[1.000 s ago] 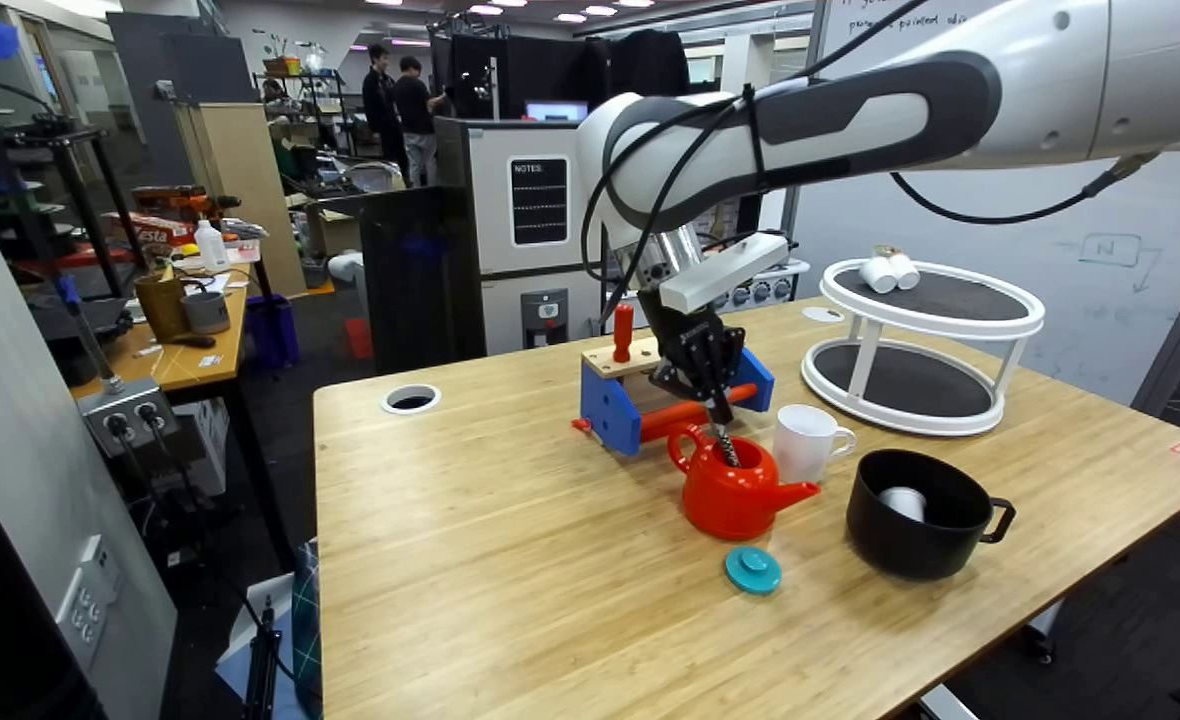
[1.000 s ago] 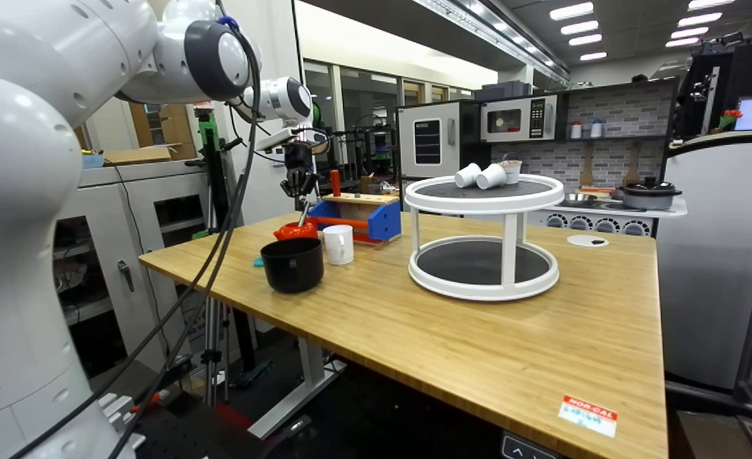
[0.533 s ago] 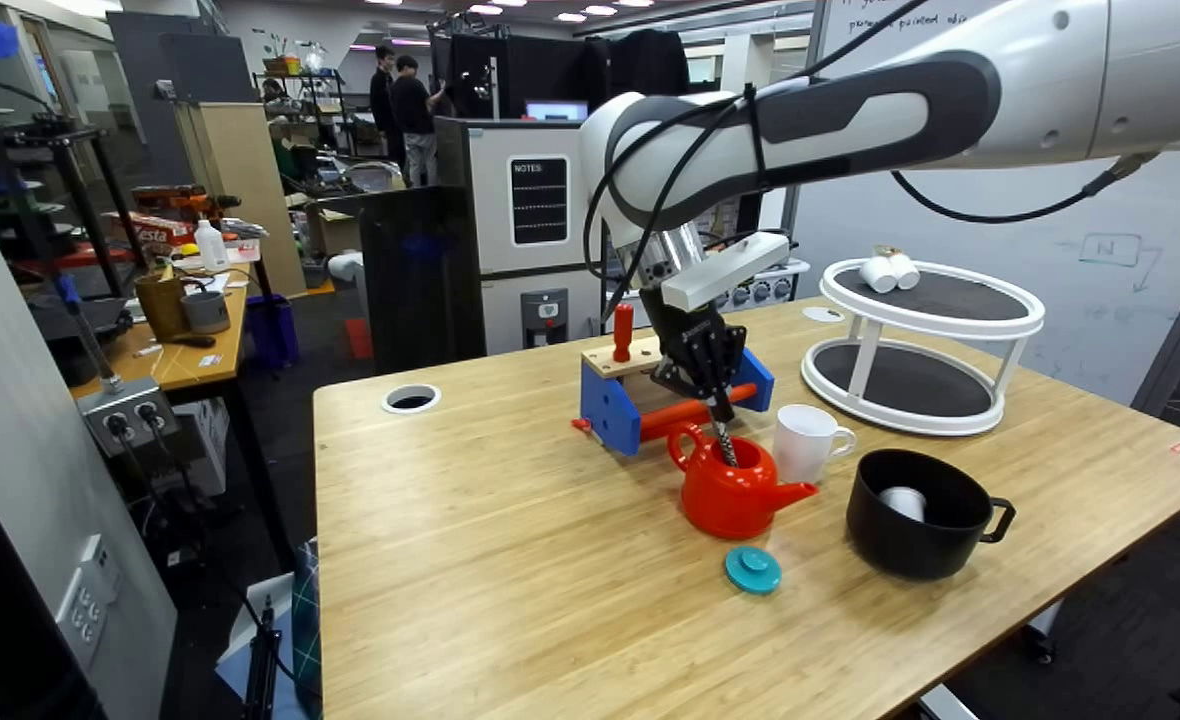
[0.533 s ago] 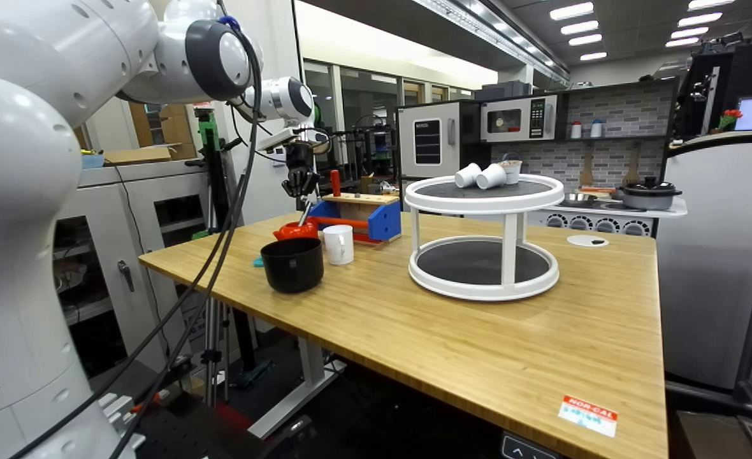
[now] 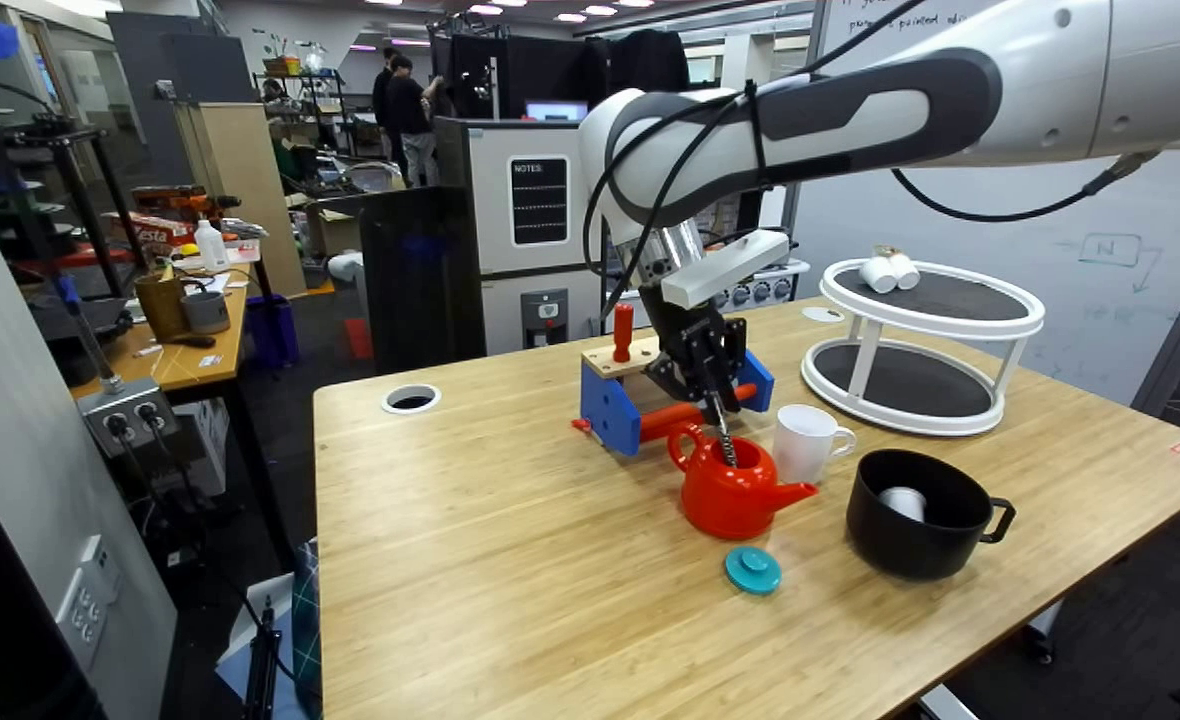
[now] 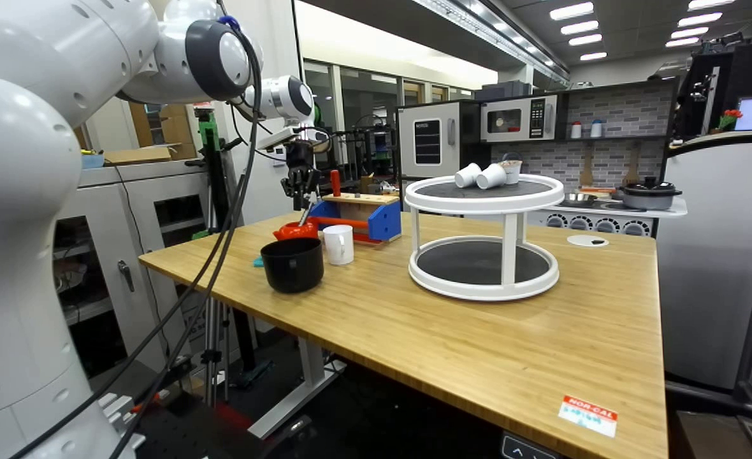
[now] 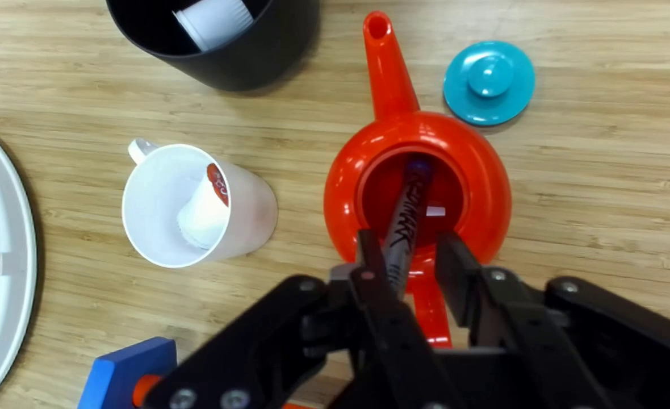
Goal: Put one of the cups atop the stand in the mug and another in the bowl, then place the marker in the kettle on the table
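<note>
The red kettle (image 5: 725, 508) stands lidless on the table; it is below my gripper in the wrist view (image 7: 485, 179). The marker (image 7: 407, 218) leans with its lower end inside the kettle opening and its upper part between my fingers. My gripper (image 7: 406, 244) is open, the marker close to or against its left finger; whether it touches is unclear. The white mug (image 7: 250, 207) holds a white cup (image 7: 203, 218). The black bowl (image 5: 905, 545) holds another white cup (image 5: 903, 502). The two-tier stand (image 6: 484, 205) carries white cups (image 6: 491, 176) on its top.
A teal lid (image 5: 753, 570) lies beside the kettle. A blue rack (image 5: 610, 412) with red parts stands close behind my gripper. A round hole (image 5: 411, 399) is in the table near its edge. A whiteboard (image 5: 1080, 240) stands behind the stand.
My gripper's fingers have spread apart from around the marker. The marker stays leaning in the kettle. The arm has hardly moved.
</note>
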You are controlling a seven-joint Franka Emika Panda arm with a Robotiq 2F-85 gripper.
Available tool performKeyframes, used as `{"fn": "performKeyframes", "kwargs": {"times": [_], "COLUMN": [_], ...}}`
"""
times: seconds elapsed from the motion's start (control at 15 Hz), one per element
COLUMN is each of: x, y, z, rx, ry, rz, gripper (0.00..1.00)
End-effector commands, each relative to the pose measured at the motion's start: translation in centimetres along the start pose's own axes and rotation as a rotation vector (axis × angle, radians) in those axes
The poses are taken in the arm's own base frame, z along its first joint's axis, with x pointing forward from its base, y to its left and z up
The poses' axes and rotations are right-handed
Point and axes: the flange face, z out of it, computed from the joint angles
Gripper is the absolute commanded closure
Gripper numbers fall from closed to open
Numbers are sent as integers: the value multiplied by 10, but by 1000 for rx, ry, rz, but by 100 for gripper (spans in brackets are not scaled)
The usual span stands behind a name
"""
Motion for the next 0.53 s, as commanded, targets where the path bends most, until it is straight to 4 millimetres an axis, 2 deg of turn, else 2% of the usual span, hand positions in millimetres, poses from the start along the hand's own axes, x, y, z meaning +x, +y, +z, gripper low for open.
{"fn": "performKeyframes", "kwargs": {"times": [0.0, 0.33, 0.47], "x": [0, 0, 2], "y": [3, 3, 5], "z": [-4, -3, 0], "rx": [8, 7, 6], "ry": [-16, -18, -27], "rz": [-22, -25, -27], "gripper": [38, 4, 0]}}
